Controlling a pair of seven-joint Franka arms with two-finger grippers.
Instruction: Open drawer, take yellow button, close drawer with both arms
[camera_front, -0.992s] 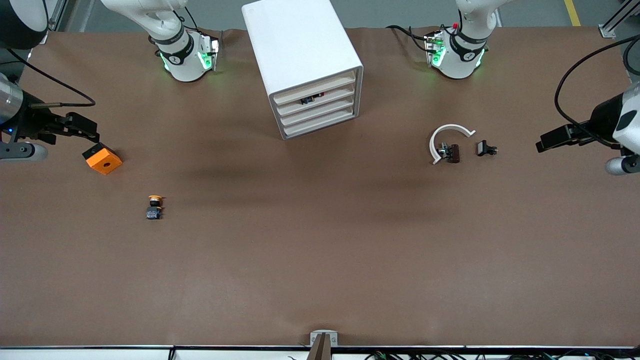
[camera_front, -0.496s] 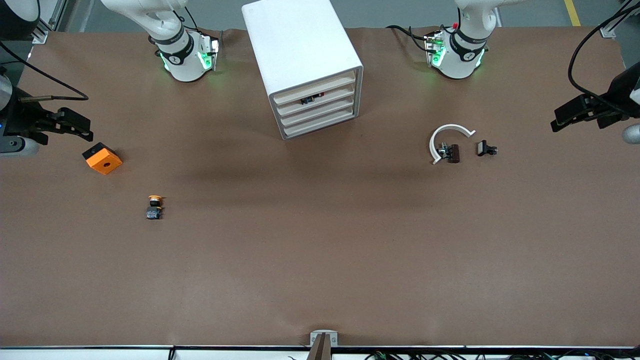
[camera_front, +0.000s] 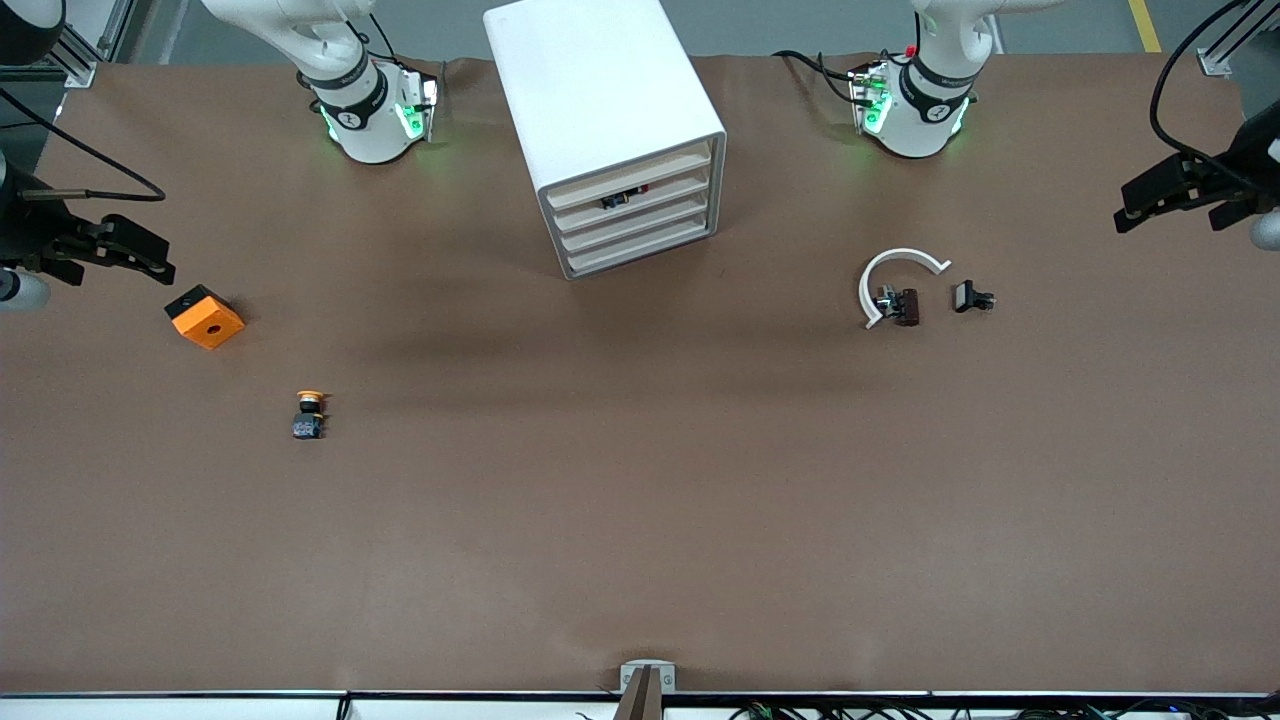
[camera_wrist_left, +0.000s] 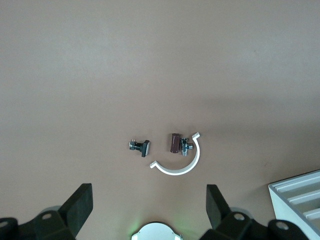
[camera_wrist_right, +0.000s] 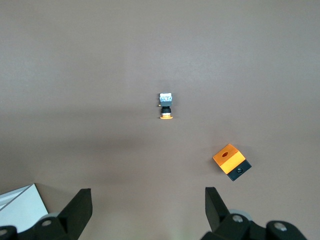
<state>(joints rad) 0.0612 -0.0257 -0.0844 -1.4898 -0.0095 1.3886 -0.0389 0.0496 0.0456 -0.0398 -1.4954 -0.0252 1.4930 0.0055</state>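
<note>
I see the button (camera_front: 309, 414) lying on the tabletop toward the right arm's end, nearer the front edge than the orange block (camera_front: 205, 318). All four cabinet (camera_front: 605, 130) drawers (camera_front: 628, 201) look pushed in, so the task reads as essentially done. Both grippers have pulled farther outward than a second ago: the right gripper (camera_front: 135, 255) and left gripper (camera_front: 1165, 190) hang at opposite end edges, fingers spread apart, empty.

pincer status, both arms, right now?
Left pincer: open, holding nothing, over the table's left-arm end.
Right pincer: open, holding nothing, over the table's right-arm end.
</note>
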